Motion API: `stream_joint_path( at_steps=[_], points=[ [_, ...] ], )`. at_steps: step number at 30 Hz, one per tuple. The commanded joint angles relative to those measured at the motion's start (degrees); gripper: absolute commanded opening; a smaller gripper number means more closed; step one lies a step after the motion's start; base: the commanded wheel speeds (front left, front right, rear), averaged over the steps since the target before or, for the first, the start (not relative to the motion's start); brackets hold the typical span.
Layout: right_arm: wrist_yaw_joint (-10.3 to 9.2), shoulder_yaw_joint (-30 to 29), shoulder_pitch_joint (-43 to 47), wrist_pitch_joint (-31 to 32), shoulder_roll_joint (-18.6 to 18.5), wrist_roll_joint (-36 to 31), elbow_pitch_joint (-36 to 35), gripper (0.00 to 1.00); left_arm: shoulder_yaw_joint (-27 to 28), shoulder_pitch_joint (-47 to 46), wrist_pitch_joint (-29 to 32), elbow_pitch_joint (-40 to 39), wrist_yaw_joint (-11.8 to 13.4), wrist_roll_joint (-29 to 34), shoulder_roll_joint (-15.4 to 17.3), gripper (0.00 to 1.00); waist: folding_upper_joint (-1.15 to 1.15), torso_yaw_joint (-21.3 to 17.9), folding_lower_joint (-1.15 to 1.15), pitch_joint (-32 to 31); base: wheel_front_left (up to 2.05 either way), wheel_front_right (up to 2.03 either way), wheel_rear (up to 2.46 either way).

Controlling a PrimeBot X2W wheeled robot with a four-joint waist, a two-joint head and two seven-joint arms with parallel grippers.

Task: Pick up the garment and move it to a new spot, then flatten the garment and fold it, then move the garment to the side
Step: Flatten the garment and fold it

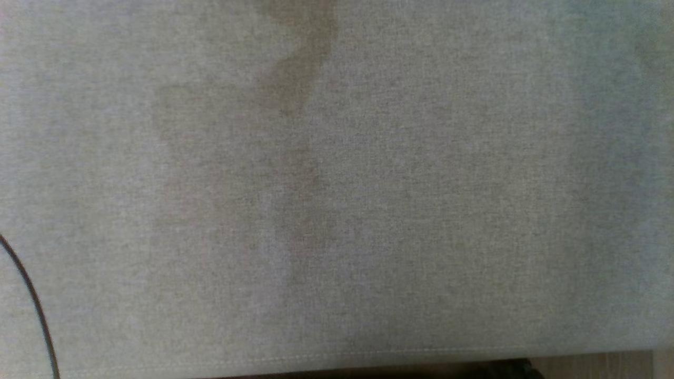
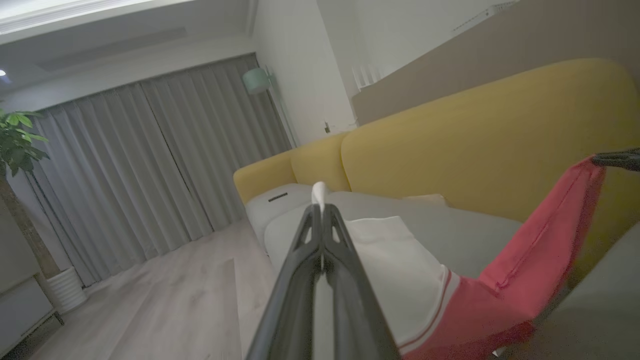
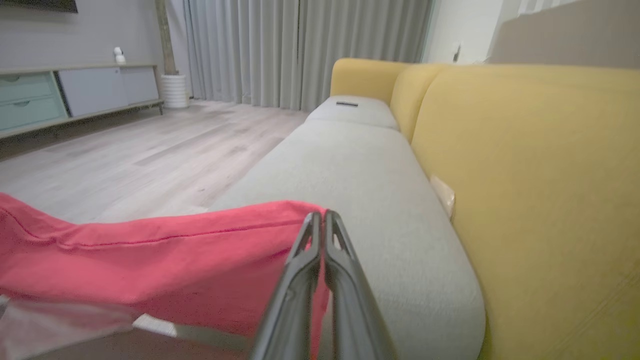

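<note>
The garment [image 2: 400,270] is red and white with a striped band, and it hangs stretched above the sofa's grey seat [image 2: 475,235]. My left gripper [image 2: 320,207] is shut on its white edge, and a bit of white cloth pokes past the tips. My right gripper [image 3: 322,216] is shut on the red hem of the garment [image 3: 150,255]. In the left wrist view the right gripper's dark tip [image 2: 617,159] pinches the red corner at the far right. The head view looks down on the grey seat fabric [image 1: 368,184].
The yellow sofa back [image 3: 525,165] runs along the grey seat [image 3: 360,180]. A small beige piece [image 3: 444,195] sits where seat and back meet. Wood floor [image 3: 125,150], grey curtains [image 2: 150,165], a low cabinet [image 3: 75,92] and a potted plant [image 2: 17,140] lie beyond. A dark cable [image 1: 31,300] crosses the head view's lower left.
</note>
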Motion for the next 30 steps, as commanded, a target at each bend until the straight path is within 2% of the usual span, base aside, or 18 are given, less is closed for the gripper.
stream_joint_path(
  at_steps=[1, 8, 14, 21, 30],
  points=[
    [0.37, 0.36, 0.97, -0.98, 0.47, 1.12, -1.39, 0.00, 2.41, -0.31, -0.22, -3.13, -0.23, -0.18, 3.11, 0.00, 0.00, 0.36, -0.02, -1.58, 0.00, 0.00, 0.00],
    [0.37, 4.37, 15.64, -4.60, -1.45, 9.65, -2.51, 0.00, 2.45, 22.28, -0.22, -12.64, -0.33, -2.73, 6.52, 0.00, 0.00, -0.36, -0.02, -10.33, 0.00, 0.00, 0.00],
    [0.37, 5.52, 30.31, -3.81, -4.60, 17.30, -7.04, 0.00, 4.64, 42.58, -0.22, -17.43, -0.34, -4.69, 8.38, 0.00, 0.00, -1.47, -0.02, -18.28, 0.00, 0.00, 0.00],
    [0.37, 5.69, 47.34, -3.54, -8.53, 21.85, -15.93, 0.00, 8.62, 61.49, -0.22, -21.02, -0.34, -4.15, 7.41, 0.00, 0.00, -2.58, -0.02, -23.90, 0.00, 0.00, 0.00],
    [0.37, -1.60, 66.77, -1.35, -12.28, 20.18, -29.20, 0.00, 12.13, 77.11, -0.22, -26.29, 0.06, -1.67, 5.16, 0.00, 0.00, -2.55, -0.02, -26.27, 0.00, 0.00, 0.00]
  ],
)
